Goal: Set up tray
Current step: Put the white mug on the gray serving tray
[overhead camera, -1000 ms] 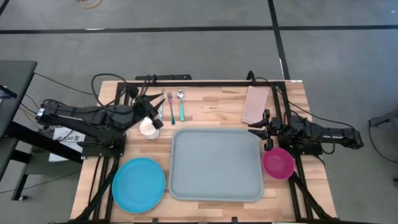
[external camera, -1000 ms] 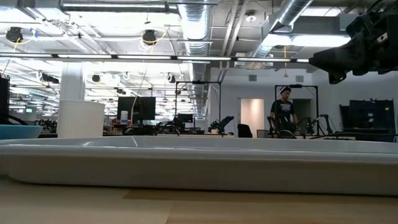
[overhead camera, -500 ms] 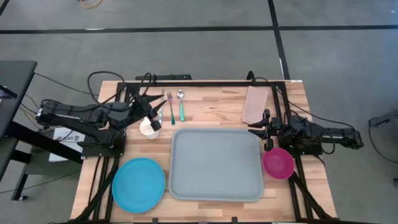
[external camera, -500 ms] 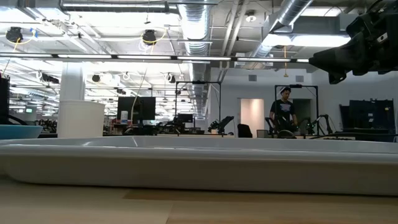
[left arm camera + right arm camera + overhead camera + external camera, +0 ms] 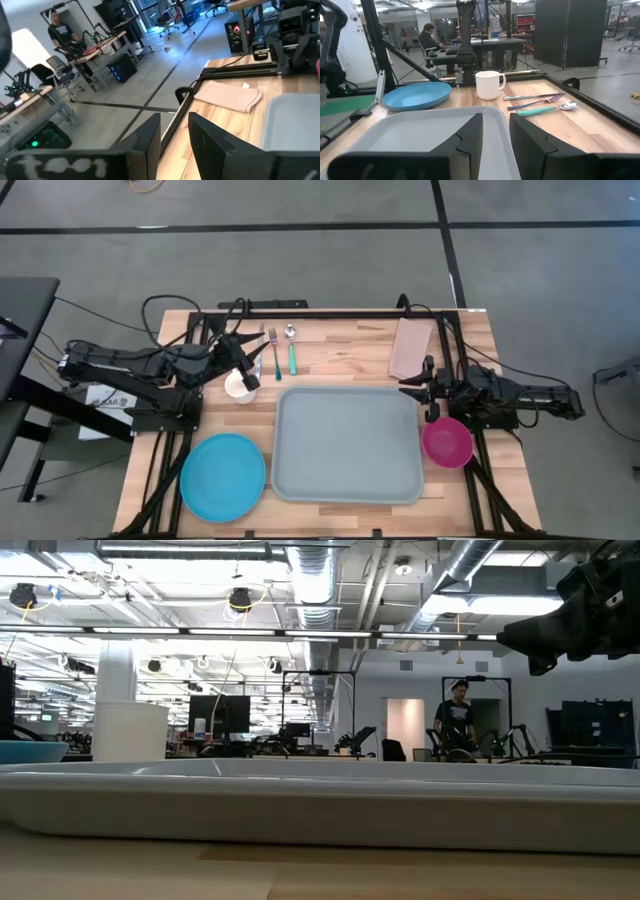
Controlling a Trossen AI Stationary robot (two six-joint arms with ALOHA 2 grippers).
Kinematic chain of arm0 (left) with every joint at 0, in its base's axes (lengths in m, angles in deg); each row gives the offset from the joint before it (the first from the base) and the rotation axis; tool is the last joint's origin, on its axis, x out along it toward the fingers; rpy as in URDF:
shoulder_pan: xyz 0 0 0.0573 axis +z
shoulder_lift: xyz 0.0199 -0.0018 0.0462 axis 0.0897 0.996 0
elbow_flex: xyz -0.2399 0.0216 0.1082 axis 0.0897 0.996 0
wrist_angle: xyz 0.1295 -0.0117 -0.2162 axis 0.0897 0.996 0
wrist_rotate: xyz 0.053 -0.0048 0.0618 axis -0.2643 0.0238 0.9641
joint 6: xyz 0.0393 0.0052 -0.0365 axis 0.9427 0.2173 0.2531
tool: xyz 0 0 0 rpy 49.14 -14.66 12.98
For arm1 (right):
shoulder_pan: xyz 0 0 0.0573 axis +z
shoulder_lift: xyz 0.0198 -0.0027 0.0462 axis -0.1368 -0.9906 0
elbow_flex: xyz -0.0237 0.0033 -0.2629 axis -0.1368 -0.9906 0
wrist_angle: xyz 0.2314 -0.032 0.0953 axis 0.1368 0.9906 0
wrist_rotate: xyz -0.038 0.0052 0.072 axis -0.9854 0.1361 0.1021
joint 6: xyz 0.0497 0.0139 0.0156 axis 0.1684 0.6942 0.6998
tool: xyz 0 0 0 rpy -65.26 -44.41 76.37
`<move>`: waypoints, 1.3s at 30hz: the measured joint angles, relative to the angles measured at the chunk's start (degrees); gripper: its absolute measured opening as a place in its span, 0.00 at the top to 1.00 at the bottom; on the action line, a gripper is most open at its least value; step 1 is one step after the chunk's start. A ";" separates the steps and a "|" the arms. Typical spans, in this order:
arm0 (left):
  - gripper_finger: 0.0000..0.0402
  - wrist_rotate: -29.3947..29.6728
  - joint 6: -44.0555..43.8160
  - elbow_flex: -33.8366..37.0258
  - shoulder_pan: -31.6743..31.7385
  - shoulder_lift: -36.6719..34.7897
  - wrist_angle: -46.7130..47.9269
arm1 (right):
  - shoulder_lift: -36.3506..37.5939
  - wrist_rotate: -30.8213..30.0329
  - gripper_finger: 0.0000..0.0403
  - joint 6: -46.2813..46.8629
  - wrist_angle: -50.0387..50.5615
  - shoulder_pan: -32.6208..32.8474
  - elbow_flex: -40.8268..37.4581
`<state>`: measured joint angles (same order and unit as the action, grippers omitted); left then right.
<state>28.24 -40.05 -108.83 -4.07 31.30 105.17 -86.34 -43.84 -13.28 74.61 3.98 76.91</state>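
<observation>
The large flat grey-blue plastic tray [image 5: 347,443] with rounded corners and a raised rim lies flat at the middle of the light wooden worktop [image 5: 340,352], toward its near edge. Nothing rests on it. In the low view its rim [image 5: 320,802] fills the width of the frame.

Left of the tray, just beside it, lies a round bright-blue plate [image 5: 223,477]. Right of the tray, close to its rim, stands a round magenta bowl [image 5: 446,441]. Beyond the tray's far left corner stands a white mug [image 5: 238,385]. Further back lie a purple-handled fork [image 5: 275,352] and a teal-handled spoon [image 5: 291,348], side by side and parallel. A folded beige cloth [image 5: 410,347] lies at the far right of the worktop.

The left gripper [image 5: 247,358] reaches in from the left side and hangs over the white mug, near the fork. The left wrist view shows its two dark fingers [image 5: 210,145] with a narrow gap between them and nothing in it; the jaws are slightly spread.

The right gripper [image 5: 410,386] sits at the right side of the worktop, just off the tray's far right corner and just behind the magenta bowl. Its fingers [image 5: 532,140] also stand a little apart, holding nothing, pointing across the tray toward the mug [image 5: 489,84].

In the room behind, a person [image 5: 457,724] stands at a distant bench.
</observation>
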 joint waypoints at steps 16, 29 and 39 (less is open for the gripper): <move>0.77 -0.69 -0.40 0.01 0.00 0.03 1.56 | 0.10 -0.67 0.77 -1.89 -16.68 -0.41 0.00; 0.77 -5.86 -10.27 0.02 -0.44 0.02 10.58 | 0.22 0.00 0.77 6.67 -31.64 0.63 0.00; 0.77 -14.50 -32.23 0.04 -0.48 0.02 26.29 | 0.11 -0.87 0.77 1.42 -31.06 -0.39 0.00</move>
<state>13.74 -72.28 -108.78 -4.55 31.32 131.45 -86.23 -44.71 -11.86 43.55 3.59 76.91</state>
